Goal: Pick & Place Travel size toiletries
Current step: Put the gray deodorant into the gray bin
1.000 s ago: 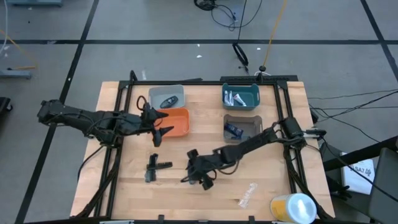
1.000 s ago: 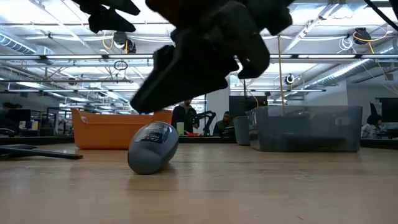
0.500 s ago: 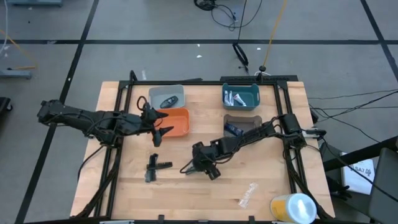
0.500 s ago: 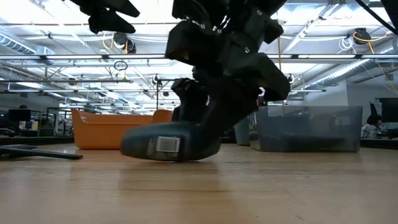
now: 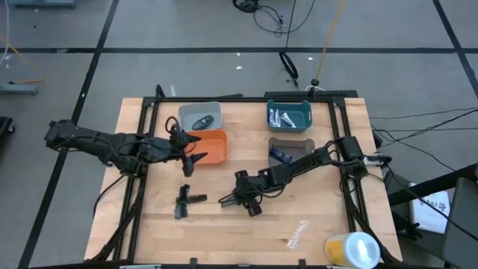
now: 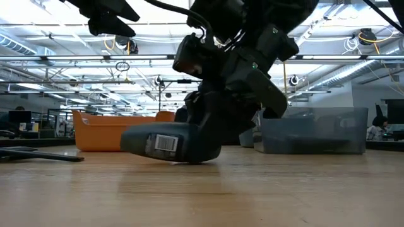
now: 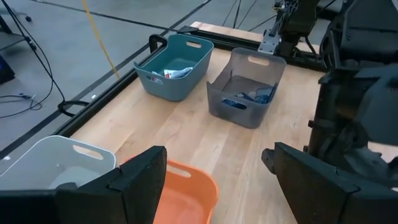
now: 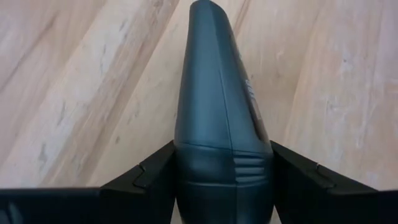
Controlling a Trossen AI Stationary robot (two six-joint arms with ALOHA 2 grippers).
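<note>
My right gripper [image 5: 237, 199] is low over the middle of the tabletop, toward the front edge, and its fingers [image 8: 144, 176] now sit on both flanks of the dark grey oval piece [image 6: 169, 143]. A second ago that piece lay beside my jaws, end-on to the low camera; since then it has turned broadside and my fingers have been drawing in, so in the right wrist view they meet its sides with no gap showing. I judge the pinch is just forming, not yet firm: in the low view the piece rests on the wood, one end tilted slightly up. Its twin [image 5: 202, 120] lies in the grey bin [image 5: 214, 109] at the back left, so that is probably where this one belongs, past the orange bin [image 5: 215, 152]. My left gripper [image 5: 191, 157] hovers at the orange bin's front left corner, fingers [image 7: 137, 180] spread wide, unchanged and holding nothing. The black sticks [image 5: 184, 202] wait near the front left. If the grip is off-centre, the smooth rounded shell could squirt out on the lift.
</note>
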